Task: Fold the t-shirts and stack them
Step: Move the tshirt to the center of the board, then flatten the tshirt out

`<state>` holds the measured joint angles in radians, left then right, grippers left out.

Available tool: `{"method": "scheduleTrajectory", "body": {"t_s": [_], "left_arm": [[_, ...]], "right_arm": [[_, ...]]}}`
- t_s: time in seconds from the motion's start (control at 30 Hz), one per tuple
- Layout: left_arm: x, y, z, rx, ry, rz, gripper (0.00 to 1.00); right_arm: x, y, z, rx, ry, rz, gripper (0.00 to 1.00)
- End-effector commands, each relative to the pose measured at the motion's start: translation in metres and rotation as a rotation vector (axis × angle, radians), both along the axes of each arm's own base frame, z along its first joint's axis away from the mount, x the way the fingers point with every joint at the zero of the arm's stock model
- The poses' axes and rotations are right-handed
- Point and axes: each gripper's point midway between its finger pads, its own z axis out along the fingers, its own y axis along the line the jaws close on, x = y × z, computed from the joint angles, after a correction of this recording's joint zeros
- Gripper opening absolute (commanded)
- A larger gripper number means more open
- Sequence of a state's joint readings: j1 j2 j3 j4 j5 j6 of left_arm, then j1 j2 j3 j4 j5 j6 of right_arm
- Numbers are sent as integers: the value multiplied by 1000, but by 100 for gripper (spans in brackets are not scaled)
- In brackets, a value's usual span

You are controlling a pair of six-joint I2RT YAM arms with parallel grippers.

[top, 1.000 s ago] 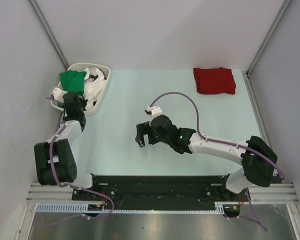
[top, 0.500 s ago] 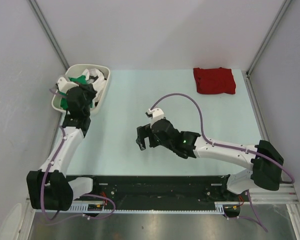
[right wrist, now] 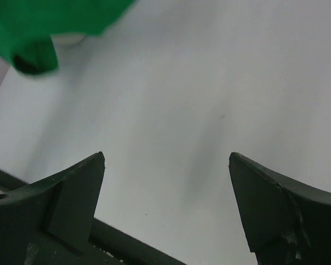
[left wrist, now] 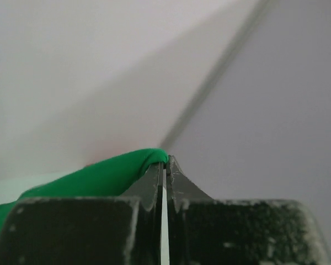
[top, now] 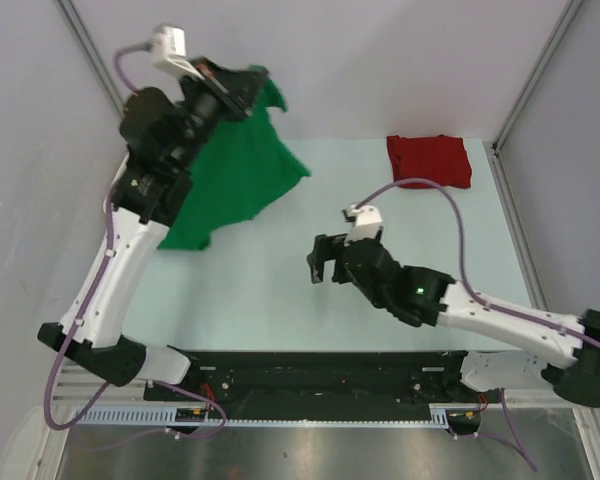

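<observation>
My left fingers (left wrist: 164, 171) were clenched on a fold of the green t-shirt (top: 235, 180), holding it high at the far left so the cloth hung spread above the surface (top: 270, 290). My right fingers (top: 325, 265) were spread wide and empty over the middle of the surface. The dark red t-shirt (top: 429, 161) lay folded at the far right corner.
</observation>
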<state>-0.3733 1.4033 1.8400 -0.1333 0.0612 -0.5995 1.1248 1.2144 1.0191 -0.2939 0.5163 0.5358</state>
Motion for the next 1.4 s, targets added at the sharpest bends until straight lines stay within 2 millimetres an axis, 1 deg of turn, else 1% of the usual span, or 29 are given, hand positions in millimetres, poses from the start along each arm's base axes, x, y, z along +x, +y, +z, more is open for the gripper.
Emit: {"method": "scheduleTrajectory", "body": {"t_s": [0.0,0.03,0.07,0.1,0.13,0.17,0.2,0.23,0.33,0.37,0.43,0.53,0.57,0.6,0.67,0.7,0.77,0.8,0.83,0.9,1.0,1.03,1.07,1.13,1.17,1.2,1.23,1.3,1.37], "left_arm": [[-65,-103,-112,200,197,-301,0],[-76,-119,-142,227,236,-334,0],[-86,-136,-163,206,255,-368,0],[-110,-160,-239,267,369,-435,0],[-118,-170,-277,276,433,-464,8],[-123,-187,-294,192,464,-510,20],[-137,-191,-351,219,571,-541,29],[-141,-202,-398,247,669,-577,58],[-143,-216,-442,277,769,-609,97],[-144,-218,-451,289,787,-605,99],[-146,-216,-444,280,763,-602,100],[-144,-203,-407,269,683,-556,100],[-141,-190,-405,313,679,-499,100],[-141,-182,-376,296,630,-485,100],[-141,-160,-358,326,595,-419,100],[-141,-142,-330,298,543,-365,100],[-144,-118,-322,332,549,-308,100],[-143,-98,-297,299,513,-253,100],[-148,-84,-303,333,547,-223,100],[-147,-56,-289,322,546,-147,100],[-150,-7,-287,338,600,-18,100],[-155,13,-292,359,628,32,100],[-153,28,-293,355,646,82,100],[-157,49,-303,366,684,139,100],[-157,63,-305,344,695,176,100],[-158,69,-314,343,725,197,100],[-160,75,-322,342,752,211,100],[-161,88,-337,322,809,253,100],[-161,98,-347,317,838,287,100]], "right_arm": [[12,-96,53,16,-137,-324,100],[10,-124,72,59,-175,-394,100],[8,-139,80,70,-189,-422,100],[7,-159,82,52,-197,-460,99],[5,-171,88,57,-205,-476,100],[-2,-188,99,73,-218,-484,100],[-3,-197,103,71,-222,-503,100],[-5,-203,107,77,-222,-507,100],[-10,-202,109,69,-191,-459,100],[-9,-193,102,39,-167,-430,100],[-10,-181,89,11,-118,-390,100],[-8,-165,61,-74,-39,-363,100],[-7,-160,56,-84,-26,-346,100],[-6,-151,50,-104,-13,-319,100],[-6,-130,44,-105,-7,-230,100],[-5,-123,41,-104,-3,-207,100],[-1,-105,27,-115,21,-161,100],[1,-99,22,-118,30,-142,100],[1,-84,8,-137,68,-93,100],[4,-63,-1,-129,84,-34,100],[1,-8,-24,-102,135,136,100],[-9,13,-28,-70,164,232,100],[-5,35,-44,-70,185,276,100],[-11,68,-44,-48,204,384,100],[-7,84,-73,-97,243,400,100],[-7,104,-63,-73,230,457,100],[-14,119,-70,-77,245,505,100],[-6,148,-83,-86,237,537,100],[-5,168,-82,-77,215,572,100]]}}
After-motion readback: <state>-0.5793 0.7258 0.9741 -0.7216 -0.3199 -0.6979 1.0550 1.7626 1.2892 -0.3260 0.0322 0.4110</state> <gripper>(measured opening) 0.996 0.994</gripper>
